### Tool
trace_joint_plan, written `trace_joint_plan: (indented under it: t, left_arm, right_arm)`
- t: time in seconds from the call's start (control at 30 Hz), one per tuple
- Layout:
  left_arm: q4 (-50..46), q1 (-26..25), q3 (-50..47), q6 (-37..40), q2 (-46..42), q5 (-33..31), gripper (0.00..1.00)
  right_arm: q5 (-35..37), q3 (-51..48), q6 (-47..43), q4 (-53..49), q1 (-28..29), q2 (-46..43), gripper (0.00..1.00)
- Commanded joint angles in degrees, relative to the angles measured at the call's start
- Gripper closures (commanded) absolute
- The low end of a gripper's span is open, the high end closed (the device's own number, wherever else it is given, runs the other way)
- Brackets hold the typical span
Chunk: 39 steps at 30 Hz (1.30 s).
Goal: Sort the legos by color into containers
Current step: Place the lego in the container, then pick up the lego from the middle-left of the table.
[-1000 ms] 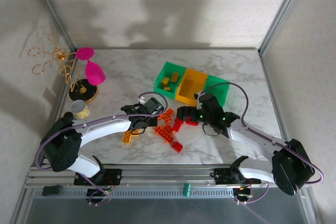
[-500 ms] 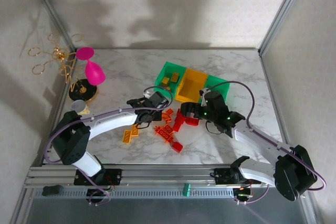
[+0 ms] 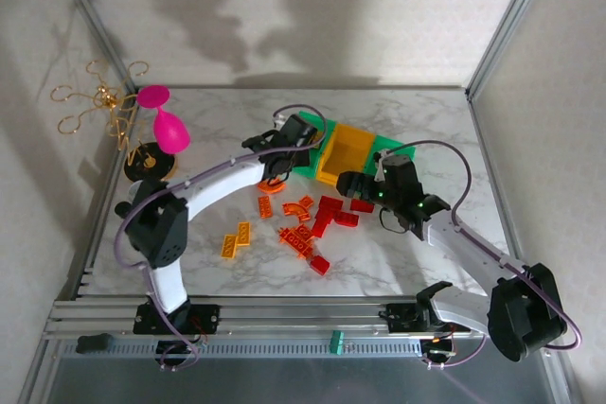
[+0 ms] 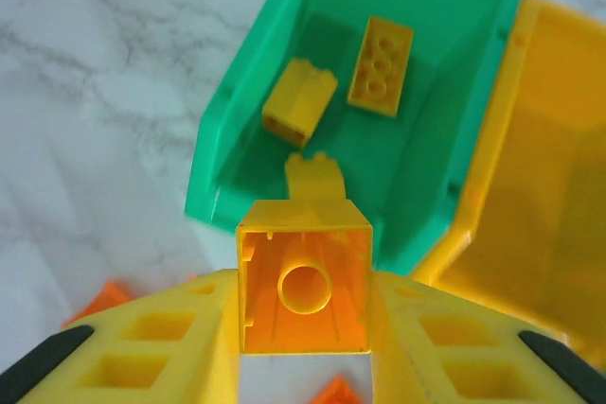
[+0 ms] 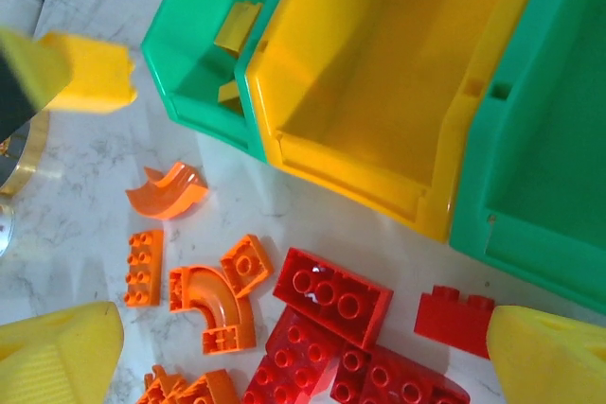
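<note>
Beside the left green bin (image 4: 428,153), left end effector (image 4: 303,352) grips yellow brick (image 4: 303,276).

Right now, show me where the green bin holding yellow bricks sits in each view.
Top external: green bin at centre, just above the loose brick pile.
Left wrist: upper middle, just beyond the held yellow brick.
Right wrist: top left corner.
Shared landmark: the yellow-orange bin joined to its right side in all three views.
</note>
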Motion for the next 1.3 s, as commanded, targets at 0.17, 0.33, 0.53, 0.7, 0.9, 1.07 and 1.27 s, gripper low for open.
trace_joint_plan:
  t: [0.17,0.33,0.53,0.7,0.9,1.07,1.27]
  left_arm:
    - [-1.1,2.8,18.3,4.7,16.8,-0.9,0.61]
    - [-0.9,2.9,21.3,5.8,17.3,1.1,0.50]
    - [-1.2,3.0,12.6,5.4,7.9,1.6,0.49]
    - [1.7,2.9,-4.8,2.4,-6.6,3.0,0.48]
    - [-2.3,2.7,-22.6,-2.7,-20.5,4.0,0.47]
    - [-7.8,0.4,-33.4,-7.5,-28.3,3.1,0.47]
    - [-10.4,-3.1,-40.5,-11.6,-32.7,4.0,0.45]
  right_arm:
    - [-0.5,4.8,-1.6,2.0,-0.8,1.3,0.01]
    - [-1.1,5.9,-3.4,1.6,-0.8,2.4,0.01]
    - [-4.9,5.5,-4.1,2.2,-0.4,2.8,0.01]
    - [-6.8,4.3,-4.5,1.6,1.2,2.9,0.01]
    - [-7.3,2.8,-4.8,0.5,6.6,3.1,0.01]
    - [-6.8,0.4,-2.7,0.9,11.2,3.4,0.01]
    - [-6.8,-3.1,1.1,4.1,15.4,4.2,0.01]
